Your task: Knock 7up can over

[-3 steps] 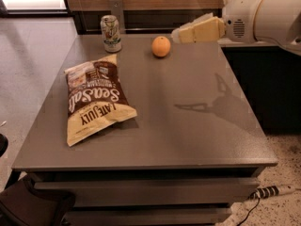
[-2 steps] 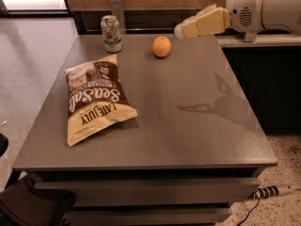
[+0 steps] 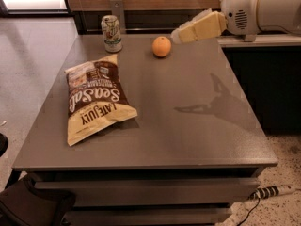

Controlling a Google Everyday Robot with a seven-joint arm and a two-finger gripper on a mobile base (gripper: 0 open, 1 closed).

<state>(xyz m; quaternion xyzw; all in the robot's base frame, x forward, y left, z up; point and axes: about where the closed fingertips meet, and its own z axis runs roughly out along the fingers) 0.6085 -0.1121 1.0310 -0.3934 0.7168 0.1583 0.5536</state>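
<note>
7up can [image 3: 111, 33] stands upright at the far left of the worktop [image 3: 188, 140]: a small cylinder with a pale green-white body and a silver rim.

Round orange [image 3: 162, 46] sits to its right, apart from it, with a matte, dimpled skin.

Gripper [image 3: 181, 33] is a cream plastic wedge on a white, rounded arm housing [image 3: 263, 8]. It hangs above the far edge just right of the orange, tip pointing left, well apart from the can. Can't tell how far open it is; it looks like nothing is in its grasp.

A crinkled chip bag [image 3: 96, 100], brown and cream foil, lies flat near the left.

The worktop is smooth grey laminate with the arm's shadow on its right half.
</note>
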